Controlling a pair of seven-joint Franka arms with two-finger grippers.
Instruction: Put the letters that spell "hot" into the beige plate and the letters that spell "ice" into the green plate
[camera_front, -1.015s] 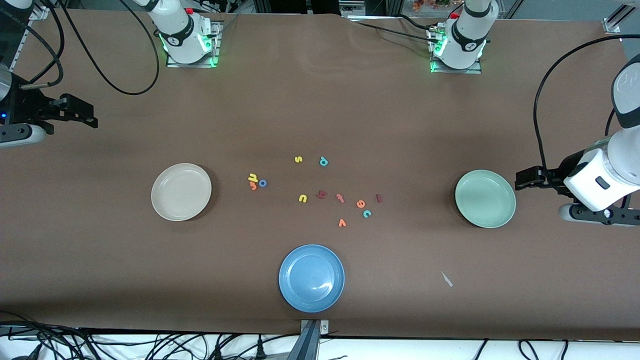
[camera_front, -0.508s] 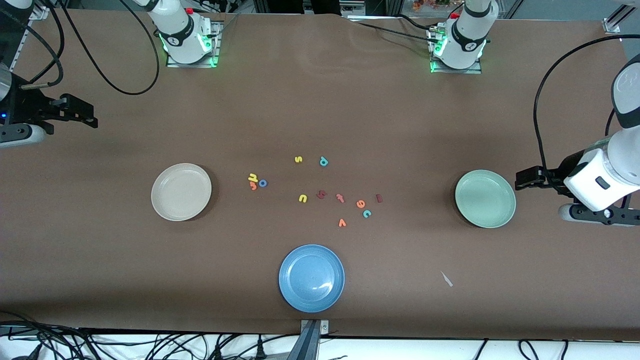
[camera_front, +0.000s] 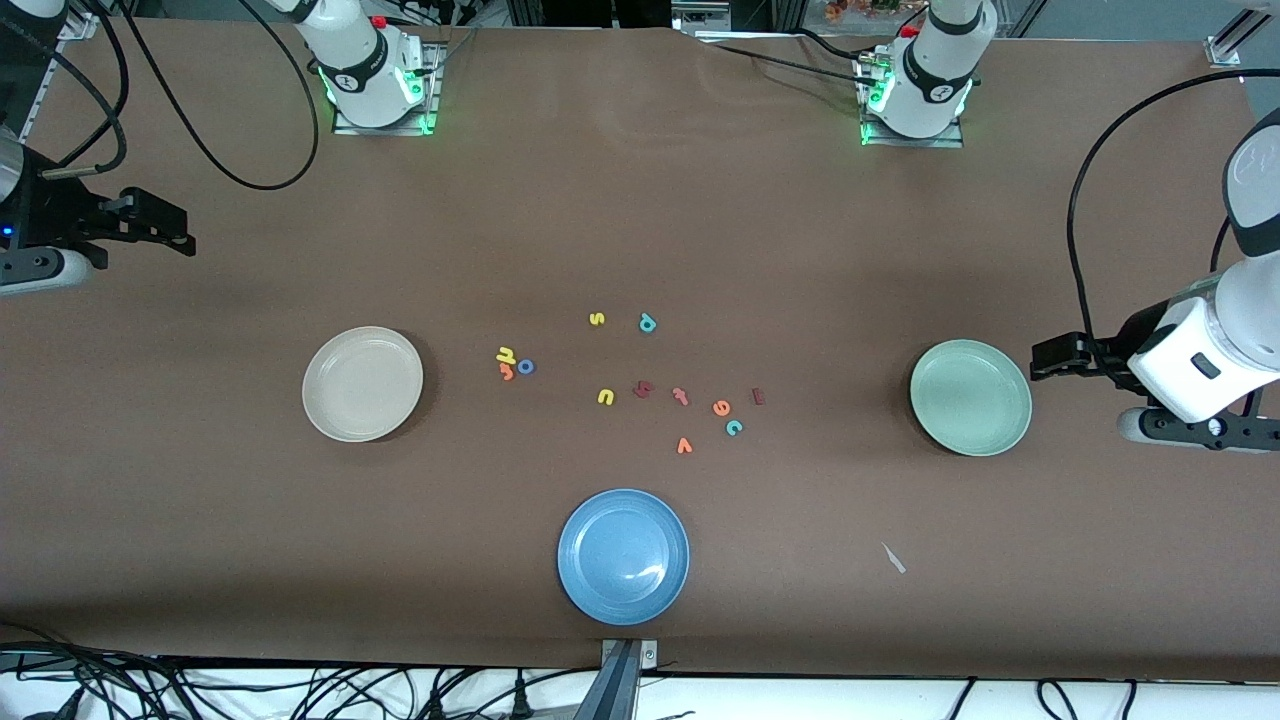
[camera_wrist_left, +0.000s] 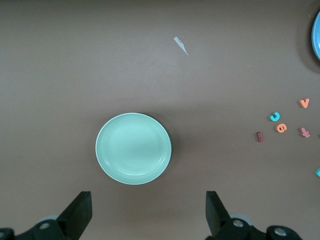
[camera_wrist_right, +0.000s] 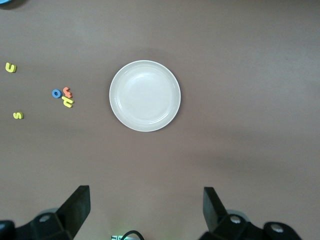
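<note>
Beige plate (camera_front: 362, 384) bare, green plate (camera_front: 970, 397) bare, letters on table (camera_front: 640, 200)

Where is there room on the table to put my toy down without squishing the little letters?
Bare brown table lies between the beige plate and the blue plate, and between the blue plate and the green plate, where only a paper scrap lies. It is crowded in the middle, from the yellow h to the maroon i.

Even overhead light, soft plate shadows, faint glare on the blue plate (camera_front: 600, 600).
</note>
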